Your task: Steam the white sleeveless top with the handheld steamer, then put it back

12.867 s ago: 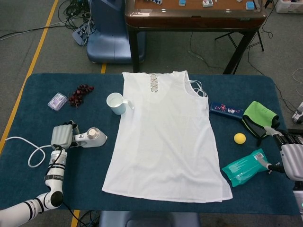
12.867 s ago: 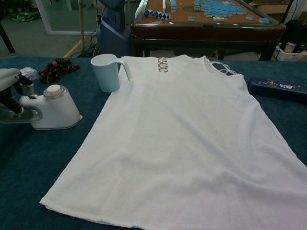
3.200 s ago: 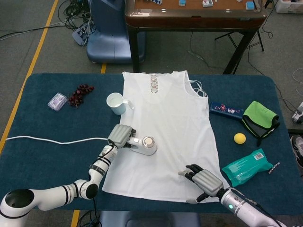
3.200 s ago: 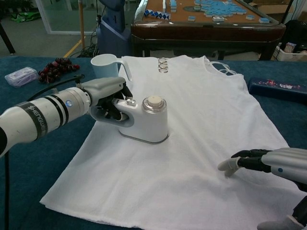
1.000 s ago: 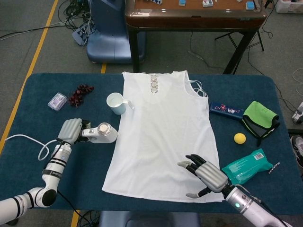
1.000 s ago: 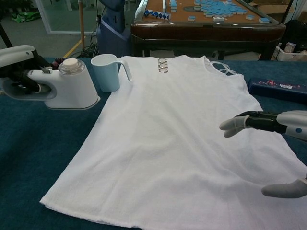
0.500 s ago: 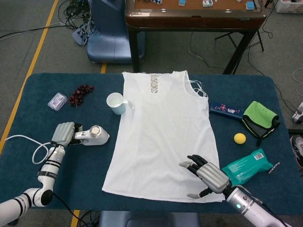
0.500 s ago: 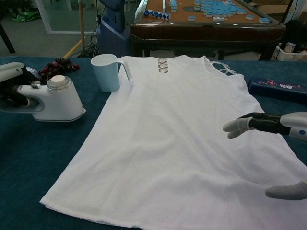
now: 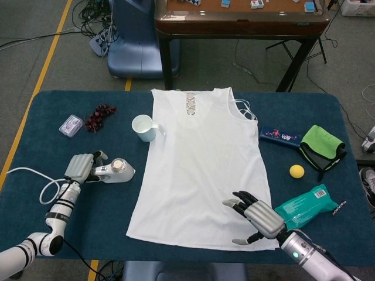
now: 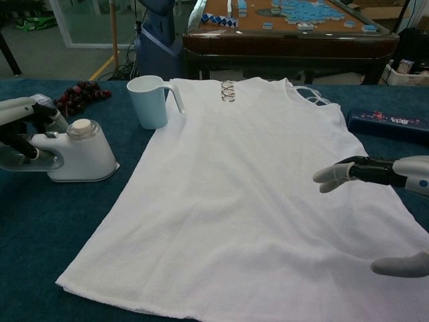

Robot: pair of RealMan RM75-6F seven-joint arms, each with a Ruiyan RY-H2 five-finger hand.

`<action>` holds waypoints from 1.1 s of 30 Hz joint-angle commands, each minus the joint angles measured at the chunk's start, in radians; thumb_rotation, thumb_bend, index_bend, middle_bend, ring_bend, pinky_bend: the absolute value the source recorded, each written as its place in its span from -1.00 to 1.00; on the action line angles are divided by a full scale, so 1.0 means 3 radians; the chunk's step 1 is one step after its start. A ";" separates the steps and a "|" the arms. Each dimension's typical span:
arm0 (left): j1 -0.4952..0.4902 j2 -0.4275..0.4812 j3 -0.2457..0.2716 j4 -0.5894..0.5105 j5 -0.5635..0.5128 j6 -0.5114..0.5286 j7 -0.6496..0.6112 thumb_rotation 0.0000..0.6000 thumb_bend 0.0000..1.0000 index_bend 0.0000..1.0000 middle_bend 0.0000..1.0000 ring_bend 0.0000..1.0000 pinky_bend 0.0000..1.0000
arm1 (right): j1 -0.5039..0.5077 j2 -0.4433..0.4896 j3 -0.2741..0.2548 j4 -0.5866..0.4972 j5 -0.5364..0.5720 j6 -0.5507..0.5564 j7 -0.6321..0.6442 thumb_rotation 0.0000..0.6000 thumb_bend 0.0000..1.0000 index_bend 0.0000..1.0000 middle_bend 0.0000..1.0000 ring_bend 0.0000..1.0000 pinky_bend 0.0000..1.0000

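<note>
While the left hand [image 9: 80, 167] loosely wraps the steamer [image 9: 117, 170] handle at nine o'clock of the white top [image 9: 202, 170], the right hand [image 9: 258, 218] hovers, fingers spread.

Your left hand [image 9: 79, 167] rests at the steamer [image 9: 115, 170] handle beside the white top [image 9: 202, 170]; your right hand [image 9: 261, 218] hovers, fingers spread, over its hem.
</note>
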 commanded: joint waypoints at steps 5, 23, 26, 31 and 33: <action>0.0046 0.0205 -0.0007 -0.0283 -0.0113 -0.0085 0.0138 1.00 -0.49 -0.87 -0.66 -0.69 -0.19 | -0.0006 0.0004 0.0012 0.0009 0.0000 0.0015 0.0010 0.22 -0.89 -0.81 -0.64 -0.91 -0.91; 0.0168 0.0480 -0.0017 -0.0748 -0.0435 -0.0038 0.0516 0.99 -0.77 -1.00 -1.00 -0.97 -0.52 | -0.0030 0.0049 0.0050 0.0037 -0.0017 0.0105 0.0064 0.22 -0.89 -0.81 -0.64 -0.91 -0.91; 0.0247 0.0584 -0.0026 -0.0954 -0.0436 0.0080 0.0496 1.00 -0.77 -1.00 -1.00 -0.97 -0.52 | -0.0045 0.0083 0.0069 0.0028 -0.0024 0.0165 0.0075 0.22 -0.89 -0.81 -0.64 -0.91 -0.91; 0.0438 0.0746 -0.0029 -0.1267 -0.0306 0.0443 0.0427 1.00 -0.77 -1.00 -0.99 -0.95 -0.52 | -0.0087 0.0197 0.0120 0.0000 0.0028 0.0266 0.0048 0.33 -0.88 -0.81 -0.64 -0.91 -0.91; 0.0528 0.0813 -0.0022 -0.1366 -0.0217 0.0616 0.0388 1.00 -0.77 -1.00 -0.96 -0.92 -0.52 | -0.0117 0.0263 0.0138 0.0005 0.0093 0.0292 0.0006 0.52 -0.82 -0.81 -0.64 -0.91 -0.91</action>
